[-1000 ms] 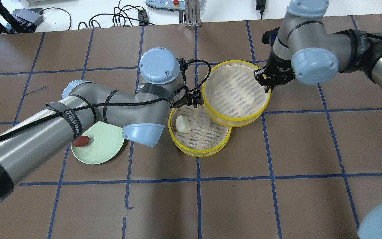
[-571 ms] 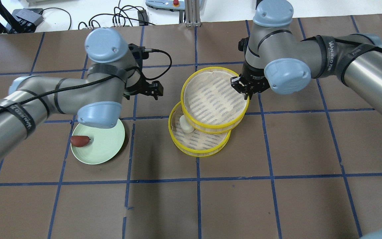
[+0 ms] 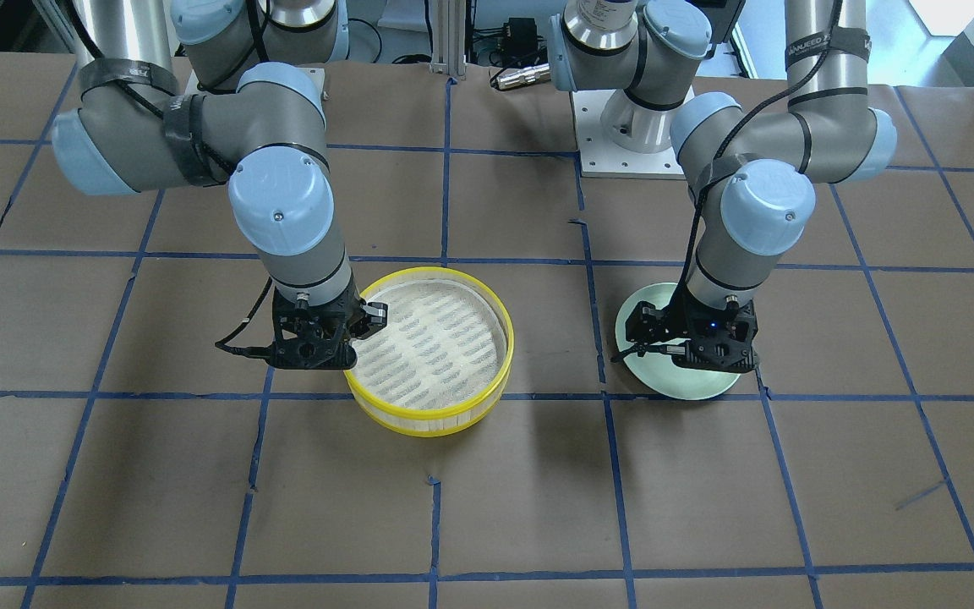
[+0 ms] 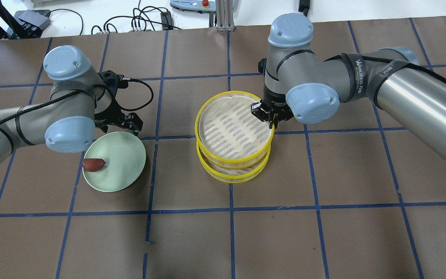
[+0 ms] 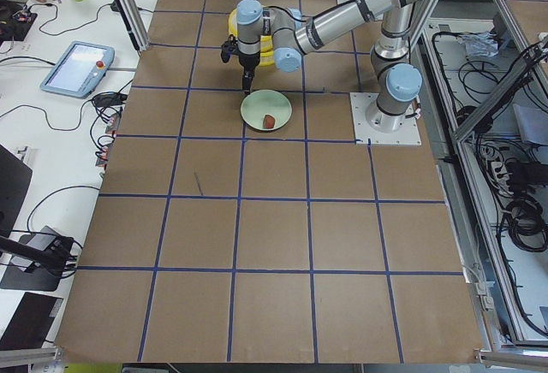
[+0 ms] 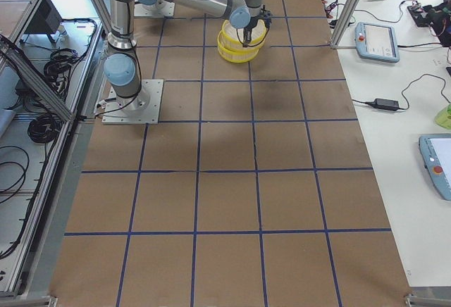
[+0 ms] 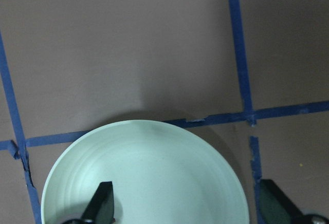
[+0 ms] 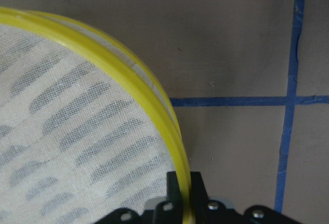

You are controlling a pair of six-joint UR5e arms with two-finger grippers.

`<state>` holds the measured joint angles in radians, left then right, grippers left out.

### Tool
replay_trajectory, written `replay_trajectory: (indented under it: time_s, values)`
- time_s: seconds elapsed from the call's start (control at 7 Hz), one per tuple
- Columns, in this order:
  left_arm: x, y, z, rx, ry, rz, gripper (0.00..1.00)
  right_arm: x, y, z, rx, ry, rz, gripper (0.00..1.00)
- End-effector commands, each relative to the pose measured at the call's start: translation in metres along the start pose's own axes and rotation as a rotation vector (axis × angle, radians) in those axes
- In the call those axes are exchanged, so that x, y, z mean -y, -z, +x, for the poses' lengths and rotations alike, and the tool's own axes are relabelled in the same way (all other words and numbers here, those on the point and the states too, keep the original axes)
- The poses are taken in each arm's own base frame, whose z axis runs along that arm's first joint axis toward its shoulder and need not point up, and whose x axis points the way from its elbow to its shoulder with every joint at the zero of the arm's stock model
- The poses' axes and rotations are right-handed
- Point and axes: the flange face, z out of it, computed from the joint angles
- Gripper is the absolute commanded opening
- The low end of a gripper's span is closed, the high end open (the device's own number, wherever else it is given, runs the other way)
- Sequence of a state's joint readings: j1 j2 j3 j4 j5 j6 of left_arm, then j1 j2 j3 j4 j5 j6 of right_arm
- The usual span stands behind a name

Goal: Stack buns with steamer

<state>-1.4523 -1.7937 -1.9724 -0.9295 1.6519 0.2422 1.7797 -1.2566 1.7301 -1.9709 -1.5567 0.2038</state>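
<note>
Two yellow-rimmed steamer trays stand mid-table. The upper tray (image 4: 232,126) is over the lower tray (image 4: 232,173), nearly aligned; I cannot tell if it rests on it. My right gripper (image 4: 271,116) is shut on the upper tray's rim (image 8: 103,54), also in the front view (image 3: 318,342). The white bun is hidden under the upper tray. The reddish-brown bun (image 4: 93,164) lies at the left of the pale green plate (image 4: 120,170). My left gripper (image 4: 130,124) is open and empty above the plate's far edge (image 7: 144,172).
The table is brown paper with a blue tape grid. Cables and control boxes (image 4: 145,19) lie beyond the far edge. The right arm's elbow (image 4: 312,102) hangs just right of the steamer stack.
My right gripper carried the upper tray left and over the lower tray, covering the white bun. My left arm swung left from the steamer to above the plate.
</note>
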Motion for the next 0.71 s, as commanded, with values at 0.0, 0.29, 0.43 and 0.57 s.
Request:
replay_trajectory:
  time_s: [0.0, 0.29, 0.43, 0.57]
  values:
    - [-0.014, -0.026, -0.009, 0.05, 0.002, -0.077, 1.0, -0.006, -0.008, -0.003, -0.002, 0.004, -0.019, 0.09]
    - [-0.023, -0.035, -0.037, 0.1, 0.015, -0.118, 0.99, -0.01, -0.008, -0.009, -0.006, 0.016, -0.018, 0.09]
    - [-0.028, -0.039, -0.061, 0.093, -0.006, -0.132, 0.98, -0.012, -0.01, -0.008, -0.01, 0.018, -0.023, 0.13]
    - [-0.033, -0.045, -0.072, 0.082, -0.001, -0.148, 0.98, -0.014, -0.009, -0.008, -0.01, 0.016, -0.022, 0.23]
